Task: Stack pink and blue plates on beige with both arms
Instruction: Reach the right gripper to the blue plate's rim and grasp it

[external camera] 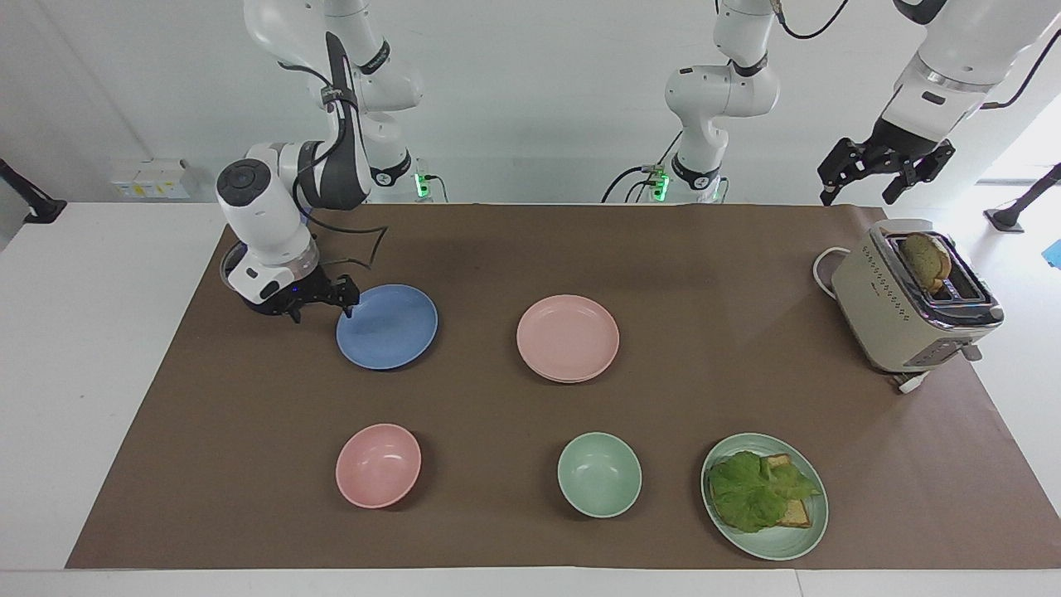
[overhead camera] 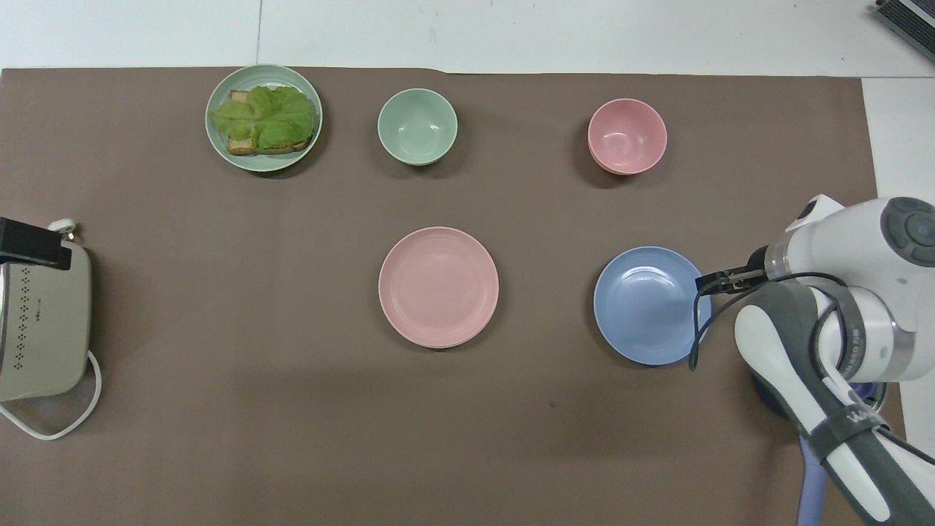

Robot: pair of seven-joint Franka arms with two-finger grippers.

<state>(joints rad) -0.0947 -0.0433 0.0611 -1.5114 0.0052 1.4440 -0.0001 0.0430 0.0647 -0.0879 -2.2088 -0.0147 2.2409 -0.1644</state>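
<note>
The blue plate lies flat on the brown mat toward the right arm's end. My right gripper is low beside it, open, with one fingertip at the plate's rim. In the middle of the mat, the pink plate rests on another plate. Only a thin pale rim of that one shows, seemingly the beige plate. My left gripper waits open, up in the air by the toaster.
A dark pot with a blue handle is largely hidden by the right arm. A beige toaster holds a bread slice. Farthest from the robots stand a pink bowl, a green bowl and a green plate with lettuce on bread.
</note>
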